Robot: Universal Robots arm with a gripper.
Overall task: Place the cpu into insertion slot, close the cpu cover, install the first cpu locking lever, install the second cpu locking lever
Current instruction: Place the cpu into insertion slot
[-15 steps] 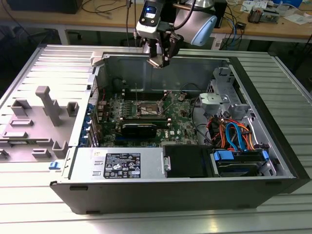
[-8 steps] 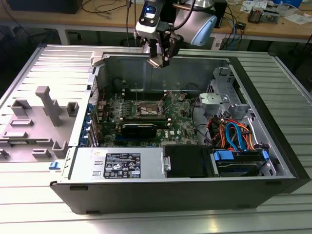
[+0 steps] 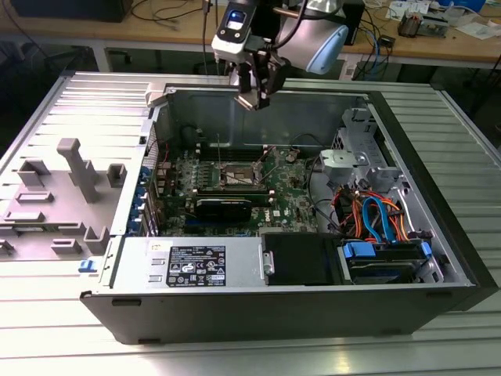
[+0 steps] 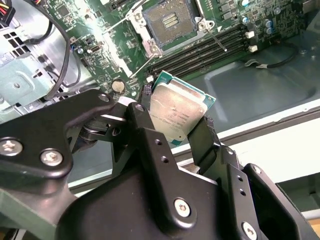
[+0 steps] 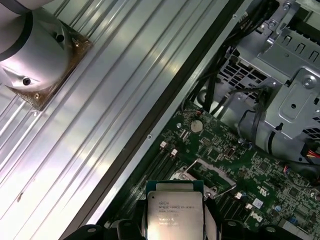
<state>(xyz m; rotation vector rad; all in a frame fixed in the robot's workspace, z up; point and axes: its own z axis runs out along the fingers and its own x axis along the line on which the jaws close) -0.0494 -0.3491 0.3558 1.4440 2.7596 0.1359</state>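
Note:
My gripper hangs above the rear wall of the open computer case, shut on the cpu, a flat square chip with a silver-grey top and a green edge. In the first wrist view the cpu sits between the black fingers. Below and ahead lies the insertion slot on the green motherboard, open, with its dark contact field showing. Thin locking levers stick out beside it. A silver frame by the slot may be the cpu cover; I cannot tell how it stands.
Memory slots run beside the socket. A metal drive cage and coloured cables fill the exterior view's right of the case, a power supply the front. A grey fixture tray lies on the ribbed table at the left.

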